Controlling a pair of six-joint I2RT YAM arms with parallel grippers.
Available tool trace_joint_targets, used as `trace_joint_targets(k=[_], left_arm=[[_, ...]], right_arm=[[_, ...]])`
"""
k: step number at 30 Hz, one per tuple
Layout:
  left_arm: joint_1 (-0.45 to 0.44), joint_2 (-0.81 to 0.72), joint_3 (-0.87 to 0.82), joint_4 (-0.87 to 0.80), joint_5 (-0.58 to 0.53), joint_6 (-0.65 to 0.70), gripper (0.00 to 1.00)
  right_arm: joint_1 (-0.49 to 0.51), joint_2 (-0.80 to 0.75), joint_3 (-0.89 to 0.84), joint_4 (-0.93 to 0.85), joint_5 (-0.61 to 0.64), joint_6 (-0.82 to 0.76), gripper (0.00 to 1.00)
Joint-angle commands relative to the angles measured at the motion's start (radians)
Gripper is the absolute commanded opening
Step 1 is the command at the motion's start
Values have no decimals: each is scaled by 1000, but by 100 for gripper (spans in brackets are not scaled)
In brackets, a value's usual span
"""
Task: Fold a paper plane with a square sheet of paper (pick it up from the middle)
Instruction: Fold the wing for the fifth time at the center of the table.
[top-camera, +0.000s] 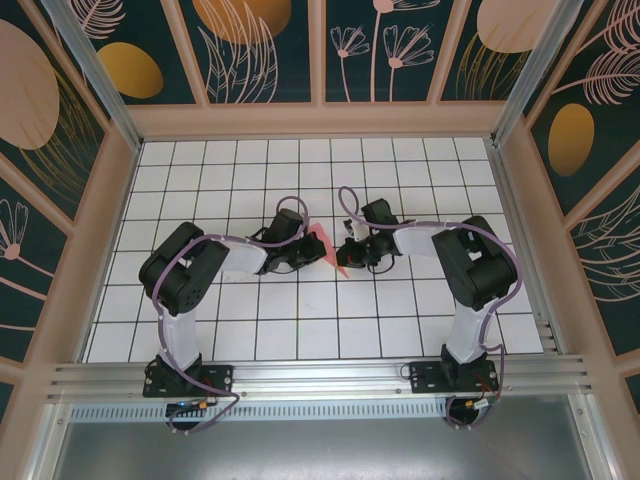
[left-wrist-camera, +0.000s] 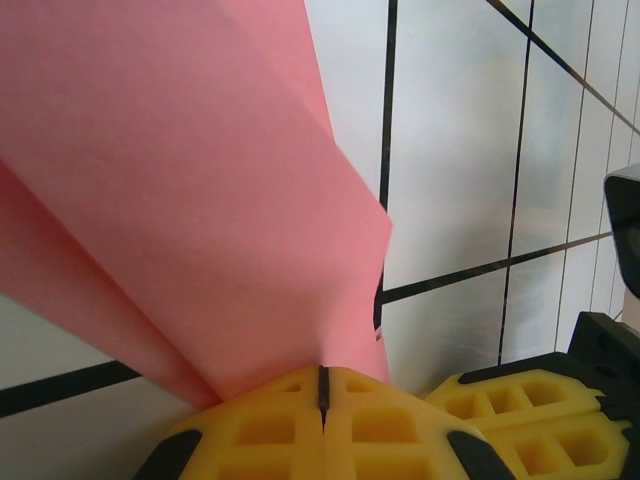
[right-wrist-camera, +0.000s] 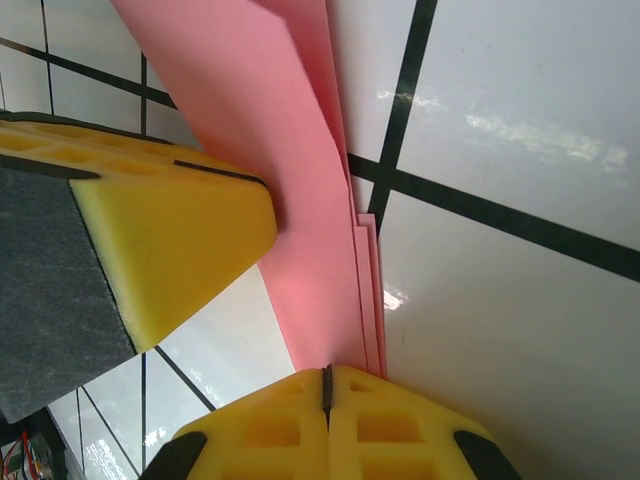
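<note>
The square sheet of paper (top-camera: 323, 242) is pink-red and folded into a slim, layered wedge like a paper plane, held up between the two arms at the table's middle. My left gripper (top-camera: 318, 256) is shut on its lower edge; in the left wrist view the paper (left-wrist-camera: 200, 200) fans up from the closed yellow jaws of the left gripper (left-wrist-camera: 323, 378). My right gripper (top-camera: 346, 256) is shut on the same paper (right-wrist-camera: 300, 200), whose stacked edges rise from the closed jaws of the right gripper (right-wrist-camera: 326, 378). The two grippers sit almost touching each other.
The white grid table (top-camera: 300, 320) is walled by wooden frames (top-camera: 320, 120) on three sides. An aluminium rail (top-camera: 320, 375) runs along the near edge. The left gripper's yellow finger (right-wrist-camera: 170, 230) presses beside the paper in the right wrist view.
</note>
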Motion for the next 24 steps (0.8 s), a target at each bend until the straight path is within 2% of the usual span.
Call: trace_joint_targets(k=[1,7,12,19,24], left_arm=[[1,32,31,-85,-61,80,8],[3,-36,105,-178,-136,239,13],[10,-50,112,-181,-122,321,15],[19,-30,103,-132,-55,321,16],[24,8,106,-133,-67,298,15]], right_arm=[[2,30,-42,-21,59,-5,5],[-10,47,-64,-49,104,-26,4],[-12,66,-65,-60,119,-33,4],[-12,79,-59,-62,118,-31,4],[-12,83,-62,-63,117,-33,4]])
